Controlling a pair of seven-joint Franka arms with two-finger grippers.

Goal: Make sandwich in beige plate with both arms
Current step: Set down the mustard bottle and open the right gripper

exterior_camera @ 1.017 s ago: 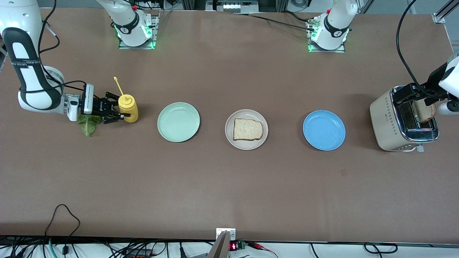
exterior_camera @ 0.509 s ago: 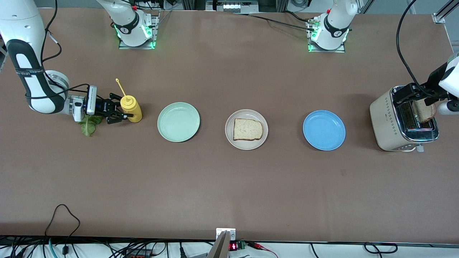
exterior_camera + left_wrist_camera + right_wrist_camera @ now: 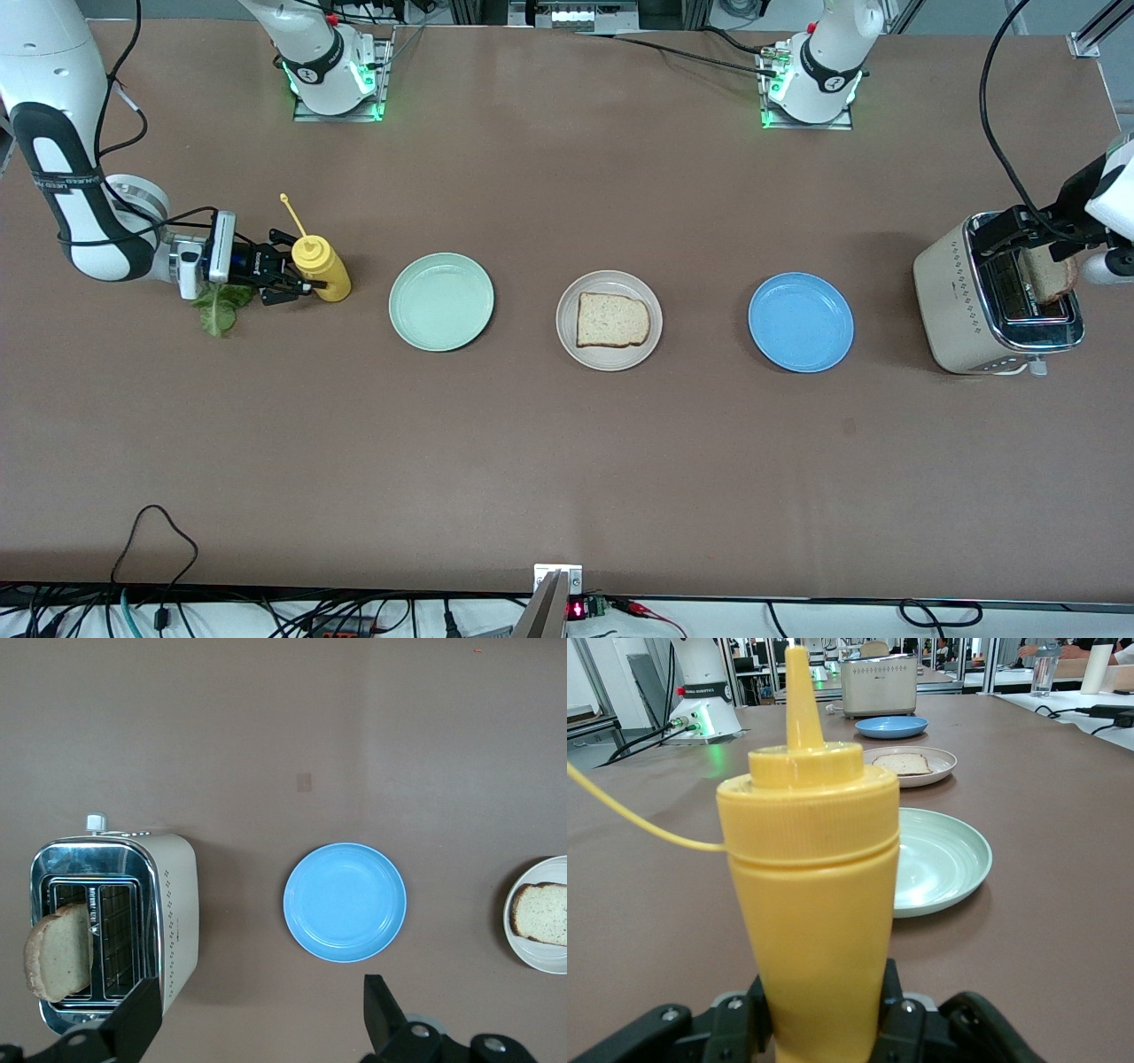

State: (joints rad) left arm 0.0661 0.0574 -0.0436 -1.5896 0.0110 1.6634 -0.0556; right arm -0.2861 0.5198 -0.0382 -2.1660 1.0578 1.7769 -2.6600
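Right claw [image 3: 301,279] is clasping the yellow plastic squeeze bottle [image 3: 321,268] near the bench's right-arm end.
You are lowering it, keeping it upright; left claw [image 3: 257,1019] is waiting wide open above the steel toaster [image 3: 992,297].

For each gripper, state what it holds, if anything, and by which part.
The right gripper grips the yellow mustard bottle around its lower body. The left gripper is open above the toaster and holds nothing.
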